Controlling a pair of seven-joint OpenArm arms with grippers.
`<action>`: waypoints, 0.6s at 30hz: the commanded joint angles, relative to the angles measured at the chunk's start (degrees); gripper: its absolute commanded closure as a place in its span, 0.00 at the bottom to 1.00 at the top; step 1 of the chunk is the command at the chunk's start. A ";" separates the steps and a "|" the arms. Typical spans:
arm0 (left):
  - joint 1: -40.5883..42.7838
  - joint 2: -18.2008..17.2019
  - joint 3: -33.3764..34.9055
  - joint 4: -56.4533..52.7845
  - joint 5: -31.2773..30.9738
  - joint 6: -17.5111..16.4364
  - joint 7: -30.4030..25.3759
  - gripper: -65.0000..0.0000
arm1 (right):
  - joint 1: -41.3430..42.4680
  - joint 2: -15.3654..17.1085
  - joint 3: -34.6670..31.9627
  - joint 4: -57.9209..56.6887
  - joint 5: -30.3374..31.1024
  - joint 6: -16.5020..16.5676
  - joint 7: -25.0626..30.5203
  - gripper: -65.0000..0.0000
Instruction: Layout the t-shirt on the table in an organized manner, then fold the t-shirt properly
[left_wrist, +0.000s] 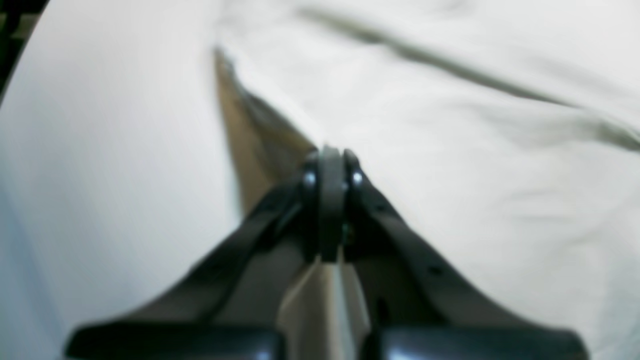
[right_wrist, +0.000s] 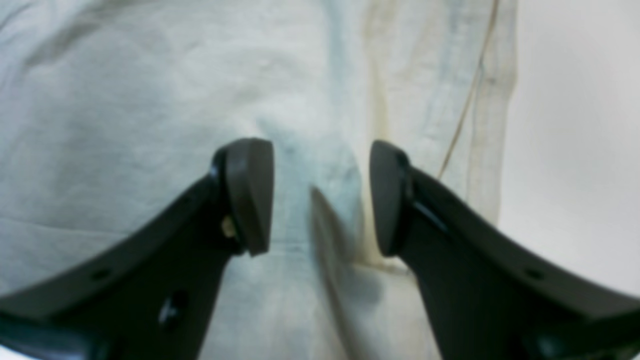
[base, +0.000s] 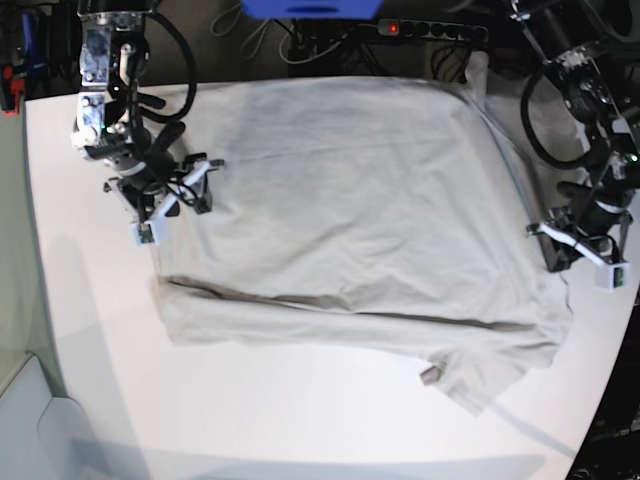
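Note:
The light grey-beige t-shirt lies spread over the white table, with a long crease across its lower part and a sleeve bunched at the front right. My left gripper is shut on the shirt's edge, which rises off the table at its tips; in the base view the left gripper sits at the shirt's right side. My right gripper stands open well above the cloth near a stitched hem. In the base view the right gripper is at the shirt's left edge.
A power strip with a red light, cables and a blue object lie behind the table's far edge. Bare white tabletop shows beside the hem and along the front of the table.

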 joint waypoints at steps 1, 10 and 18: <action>-0.77 -0.47 1.12 2.22 -0.60 0.14 -1.33 1.00 | 0.59 0.44 0.15 0.85 0.54 0.37 1.21 0.52; -1.12 3.75 23.01 1.34 19.71 -0.21 -1.86 1.00 | 0.07 0.53 0.15 0.85 0.54 0.37 1.21 0.52; -0.07 5.60 27.40 1.17 26.92 0.14 -1.33 0.77 | -0.02 0.53 0.15 0.85 0.54 0.37 1.21 0.52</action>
